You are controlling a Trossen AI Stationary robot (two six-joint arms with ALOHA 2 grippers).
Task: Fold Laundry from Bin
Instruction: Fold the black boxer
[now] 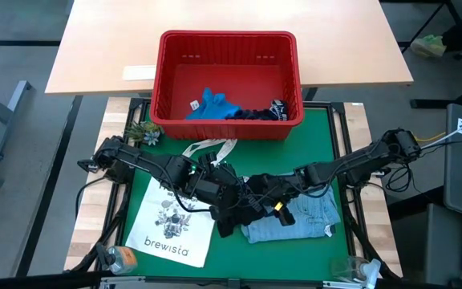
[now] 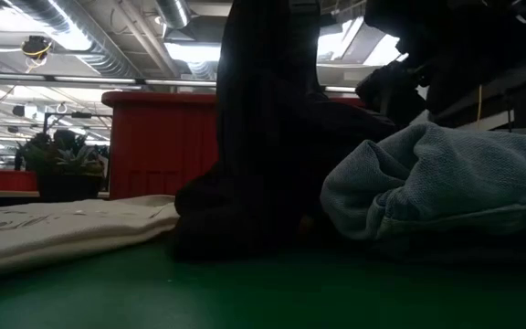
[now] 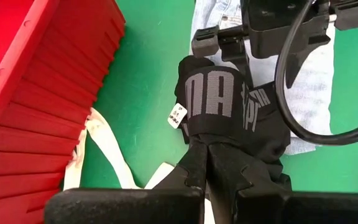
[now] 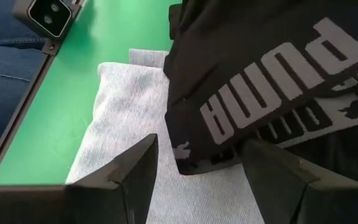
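A dark garment with grey PUMA lettering (image 3: 219, 99) hangs between my two grippers at the middle of the green mat (image 1: 319, 128). It also shows in the high view (image 1: 229, 215) and the right wrist view (image 4: 272, 68). My left gripper (image 3: 210, 155) is shut on it. My right gripper (image 4: 197, 171) is open, with its fingers on either side of the garment's lettered edge (image 4: 188, 152); I cannot tell whether they touch it. A light blue denim garment (image 1: 295, 218) lies folded on the mat under them. The red bin (image 1: 227, 36) stands behind, with a bright blue garment (image 1: 211, 106) and a dark one (image 1: 259, 114) on its floor. My left gripper pinches a bunched part of the dark garment (image 3: 211, 140) between its two fingers, just behind the lettering. The cloth is gathered into several layers there. In the low view the garment (image 2: 263, 137) stands up from the mat as a dark column, its lower part resting on the mat.
The white brewista tote bag (image 1: 171, 226) lies flat on the mat's near left, its straps (image 1: 207, 148) reaching toward the bin. A small plant (image 1: 143, 132) stands at the bin's left corner. A bottle (image 1: 123, 258) and a clear object (image 1: 359, 269) lie at the near edge.
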